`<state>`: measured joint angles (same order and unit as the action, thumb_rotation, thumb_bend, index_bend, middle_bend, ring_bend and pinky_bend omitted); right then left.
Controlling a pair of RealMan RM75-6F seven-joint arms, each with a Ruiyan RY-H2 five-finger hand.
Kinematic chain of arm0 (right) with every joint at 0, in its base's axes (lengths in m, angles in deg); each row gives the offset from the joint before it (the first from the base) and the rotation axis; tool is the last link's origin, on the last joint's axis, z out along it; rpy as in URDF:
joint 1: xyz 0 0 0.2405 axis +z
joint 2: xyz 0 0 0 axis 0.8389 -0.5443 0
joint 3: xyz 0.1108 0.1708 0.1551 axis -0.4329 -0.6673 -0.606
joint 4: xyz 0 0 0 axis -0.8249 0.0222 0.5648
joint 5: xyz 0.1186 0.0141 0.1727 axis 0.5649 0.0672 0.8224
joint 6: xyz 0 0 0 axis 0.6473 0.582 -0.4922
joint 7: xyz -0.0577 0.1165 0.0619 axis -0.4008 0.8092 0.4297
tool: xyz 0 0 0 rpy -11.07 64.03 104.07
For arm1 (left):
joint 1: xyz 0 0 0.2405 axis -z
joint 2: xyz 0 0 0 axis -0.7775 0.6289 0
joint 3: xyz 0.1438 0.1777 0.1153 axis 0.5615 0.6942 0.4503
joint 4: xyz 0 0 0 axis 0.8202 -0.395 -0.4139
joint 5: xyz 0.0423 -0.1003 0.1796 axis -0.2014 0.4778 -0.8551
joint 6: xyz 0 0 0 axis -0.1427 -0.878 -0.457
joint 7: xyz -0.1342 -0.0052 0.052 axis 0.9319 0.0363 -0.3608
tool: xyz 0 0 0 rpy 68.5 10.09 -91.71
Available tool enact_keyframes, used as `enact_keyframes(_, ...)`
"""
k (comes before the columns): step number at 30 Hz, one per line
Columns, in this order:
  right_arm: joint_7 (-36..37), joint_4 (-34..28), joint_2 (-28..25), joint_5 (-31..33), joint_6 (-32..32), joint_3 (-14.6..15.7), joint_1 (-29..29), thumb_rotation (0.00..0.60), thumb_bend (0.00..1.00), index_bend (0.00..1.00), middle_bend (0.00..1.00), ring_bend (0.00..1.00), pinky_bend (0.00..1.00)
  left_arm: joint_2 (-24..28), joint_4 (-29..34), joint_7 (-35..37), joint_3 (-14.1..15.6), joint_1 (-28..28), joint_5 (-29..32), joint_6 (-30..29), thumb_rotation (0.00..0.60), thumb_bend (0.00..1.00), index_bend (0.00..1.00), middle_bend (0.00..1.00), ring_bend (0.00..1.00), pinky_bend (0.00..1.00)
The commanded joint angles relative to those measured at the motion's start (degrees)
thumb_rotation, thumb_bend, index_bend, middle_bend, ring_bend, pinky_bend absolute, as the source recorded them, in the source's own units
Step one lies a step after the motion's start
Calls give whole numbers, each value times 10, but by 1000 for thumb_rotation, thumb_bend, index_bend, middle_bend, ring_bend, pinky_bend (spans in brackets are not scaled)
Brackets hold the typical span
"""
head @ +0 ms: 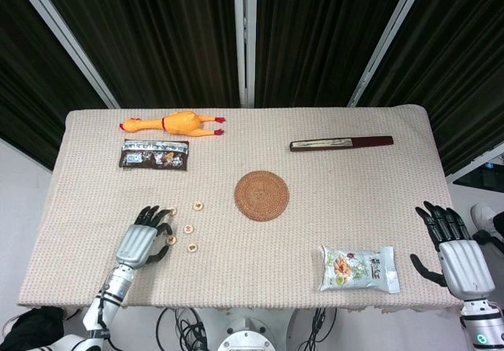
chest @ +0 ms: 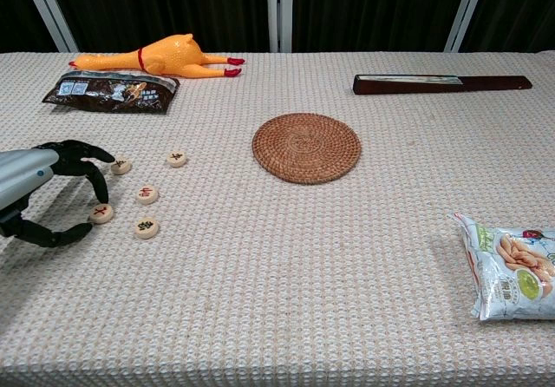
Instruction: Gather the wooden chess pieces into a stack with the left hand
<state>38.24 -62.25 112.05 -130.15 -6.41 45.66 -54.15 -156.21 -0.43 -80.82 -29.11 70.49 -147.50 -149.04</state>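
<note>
From the head view, the table [head: 331,233] is covered by a beige woven cloth and backed by dark panels; the left hand [head: 140,241] sits low over its near left part, fingers spread and curved, holding nothing, with the wooden chess pieces [head: 187,229] lying loose just beside its fingertips, none stacked on another. The only sealed containers are a dark snack packet [head: 154,155] near the far left and a light snack bag [head: 357,268] near the front edge on the right; printed food shows on the bag's face, and the contents of neither can be seen. A rubber chicken [head: 175,123] lies along the far edge, a long dark case [head: 341,142] toward the far right, and a round woven coaster [head: 261,195] in the middle. The right hand [head: 457,253] hovers off the table's right edge, fingers apart and empty. Bare cloth runs between the coaster and the front edge. In the chest view, the left hand [chest: 43,192] arches over the cloth at the left border, its dark fingertips [chest: 101,189] touching or almost touching the two nearest discs, thumb curled below; five discs lie flat, apart from one another, each with a marked face up. Wide open cloth spreads rightward to the snack bag, which lies cut off at the right border.
</note>
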Motion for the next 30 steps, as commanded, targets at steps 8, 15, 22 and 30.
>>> enact_keyframes(8, 2, -1, -2, 2, -1, -1, -1, 600, 253, 0, 0, 0, 0, -2, 0, 5, -5, 10, 7, 9, 600, 338, 431, 113, 0, 0)
enact_keyframes(15, 2, -1, -2, 1, -1, -1, -1, 600, 254, 0, 0, 0, 0, -1, 1, 5, -3, 10, 14, 12, 600, 344, 474, 113, 0, 0)
enact_keyframes(22, 1, -2, -2, 2, -1, -1, -1, 600, 253, 0, 0, 0, 0, 6, 12, 4, -5, 11, 11, 3, 600, 346, 490, 113, 0, 0)
enact_keyframes(30, 3, -1, -2, 3, 1, -2, 0, 600, 253, 0, 0, 0, 0, 39, 62, -4, -40, 35, 24, 9, 600, 347, 490, 113, 0, 0)
